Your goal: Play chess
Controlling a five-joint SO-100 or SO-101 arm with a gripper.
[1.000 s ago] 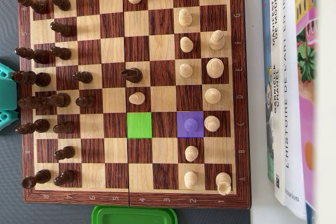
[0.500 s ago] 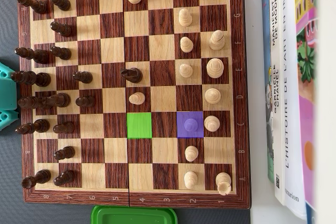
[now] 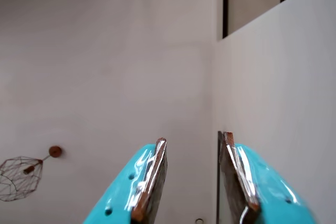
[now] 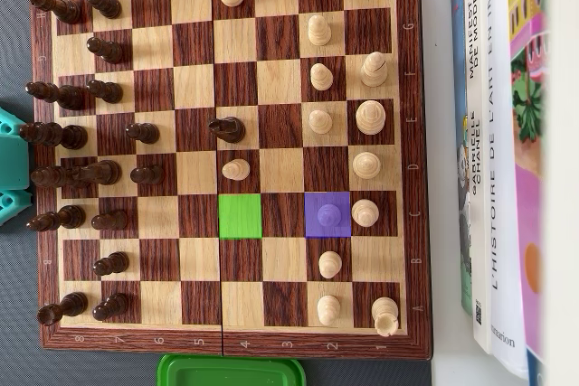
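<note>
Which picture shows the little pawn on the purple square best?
The overhead view. It looks straight down on the wooden chessboard, so the pale pawn on the purple-tinted square is in plain sight. The wrist view shows none of it, only the turquoise gripper pointing up at the ceiling.

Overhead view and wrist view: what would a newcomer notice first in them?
In the overhead view, two tinted squares stand out on the wooden chessboard: a bright green empty square near the middle and a purple square to its right, covering a pawn. In the wrist view, the turquoise two-finger gripper points up at a pale ceiling, its jaws apart.
</note>
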